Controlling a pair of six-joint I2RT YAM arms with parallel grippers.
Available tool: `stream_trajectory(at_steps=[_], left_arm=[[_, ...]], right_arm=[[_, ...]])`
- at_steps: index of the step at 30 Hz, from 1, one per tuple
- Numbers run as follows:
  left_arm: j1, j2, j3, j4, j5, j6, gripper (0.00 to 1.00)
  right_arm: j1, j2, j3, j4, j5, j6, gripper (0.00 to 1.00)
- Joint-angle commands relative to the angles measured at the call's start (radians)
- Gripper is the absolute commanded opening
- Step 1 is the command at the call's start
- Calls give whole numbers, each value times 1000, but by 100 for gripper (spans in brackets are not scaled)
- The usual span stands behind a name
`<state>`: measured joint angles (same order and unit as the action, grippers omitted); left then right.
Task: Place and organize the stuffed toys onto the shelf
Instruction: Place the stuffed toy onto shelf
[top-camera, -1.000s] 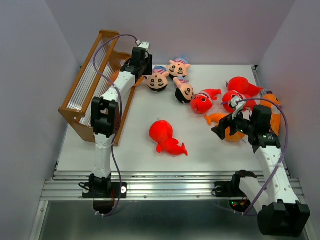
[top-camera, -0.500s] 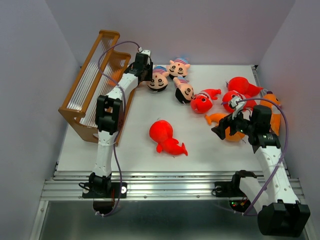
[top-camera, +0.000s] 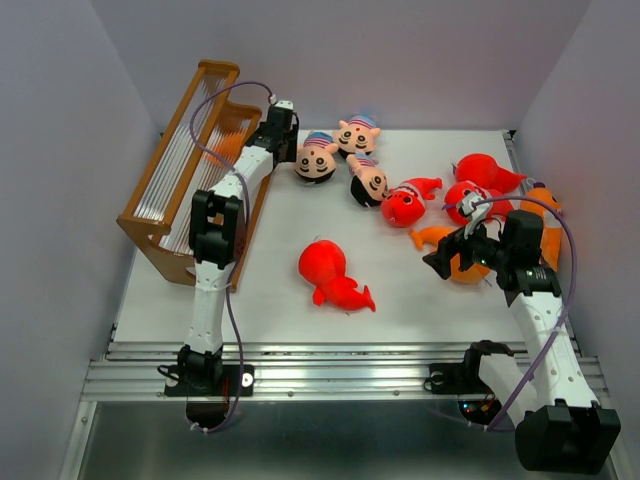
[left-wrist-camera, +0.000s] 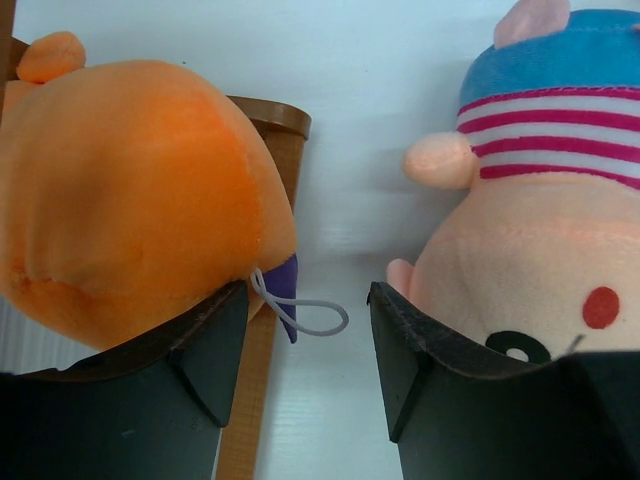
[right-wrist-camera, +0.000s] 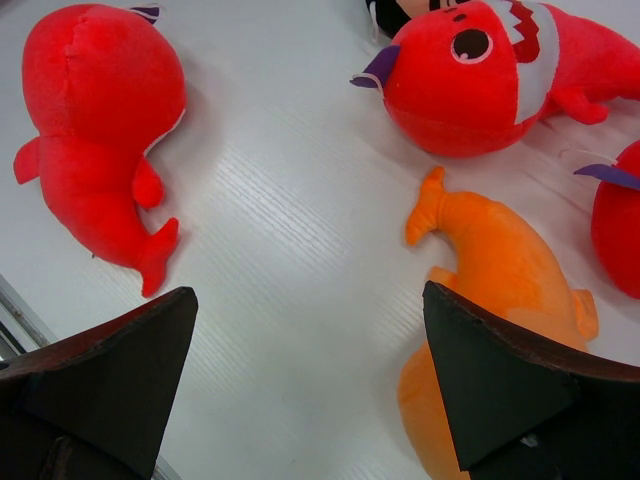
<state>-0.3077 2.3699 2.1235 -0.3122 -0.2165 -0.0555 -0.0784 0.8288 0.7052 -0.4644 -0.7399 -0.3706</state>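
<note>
The shelf (top-camera: 180, 160) stands along the table's left side. My left gripper (top-camera: 283, 148) is at its far right corner. In the left wrist view it (left-wrist-camera: 308, 295) is open with only a toy's thin string loop between its fingers. A round orange toy (left-wrist-camera: 130, 190) sits on the shelf's wooden frame (left-wrist-camera: 285, 150), against the outside of the left finger. A striped-cap doll head (left-wrist-camera: 540, 230) lies just right of the other finger. My right gripper (top-camera: 435, 262) (right-wrist-camera: 309, 295) hangs wide open over bare table, between a red tailed toy (right-wrist-camera: 100, 130) and an orange toy (right-wrist-camera: 500, 280).
Two more doll heads (top-camera: 357, 133) (top-camera: 368, 182) lie at the back. A red fish toy (top-camera: 405, 203), two more red toys (top-camera: 487, 172) (top-camera: 468, 200) and an orange one (top-camera: 540, 200) crowd the right side. The lone red toy (top-camera: 335, 275) lies mid-table.
My left arm has shifted a little left, toward the shelf's far corner, with its wrist drawn back. The right arm and the toys on the table have not moved.
</note>
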Motion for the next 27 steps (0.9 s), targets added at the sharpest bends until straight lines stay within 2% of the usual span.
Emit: stream_trajectory(at_steps=[1, 11, 22, 27], left_arm=[[19, -40, 39, -10, -55, 31, 63], [18, -109, 9, 25, 74, 19, 68], [5, -225, -16, 35, 304, -43, 69], [-19, -400, -186, 113, 350, -63, 69]], right_arm=[[-3, -20, -1, 20, 7, -11, 100], [-3, -16, -1, 21, 7, -11, 100], [-3, -13, -4, 21, 19, -14, 100], [-3, -10, -4, 21, 33, -21, 100]])
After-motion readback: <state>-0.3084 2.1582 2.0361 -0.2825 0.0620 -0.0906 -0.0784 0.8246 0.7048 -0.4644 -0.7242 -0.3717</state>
